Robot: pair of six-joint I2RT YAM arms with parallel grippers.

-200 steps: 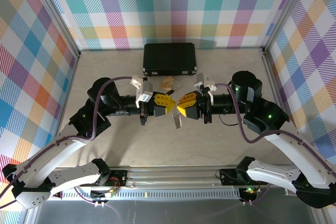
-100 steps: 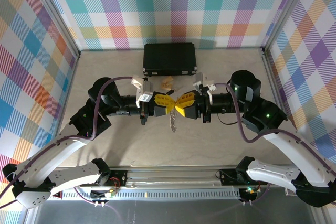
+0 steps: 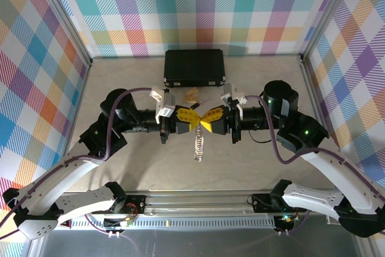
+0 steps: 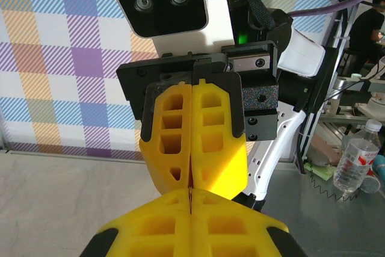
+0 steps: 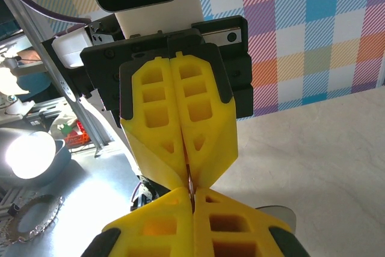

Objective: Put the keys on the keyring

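- Since a second ago: swung keyring [image 3: 198, 147] from slanted to hanging straight; clenched right gripper [image 3: 206, 122] fully.
- Left gripper [image 3: 195, 120] clenched too, tips touching, above worktop [image 3: 138, 170] centre.
- Keyring dangling under joined tips; holder unclear.

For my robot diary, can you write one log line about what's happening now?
left gripper: shut | right gripper: shut, tips meeting | keyring: hanging below the tips | holder: unclear

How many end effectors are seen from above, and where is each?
2. The left end effector and the right end effector meet tip to tip, in front of the black case.
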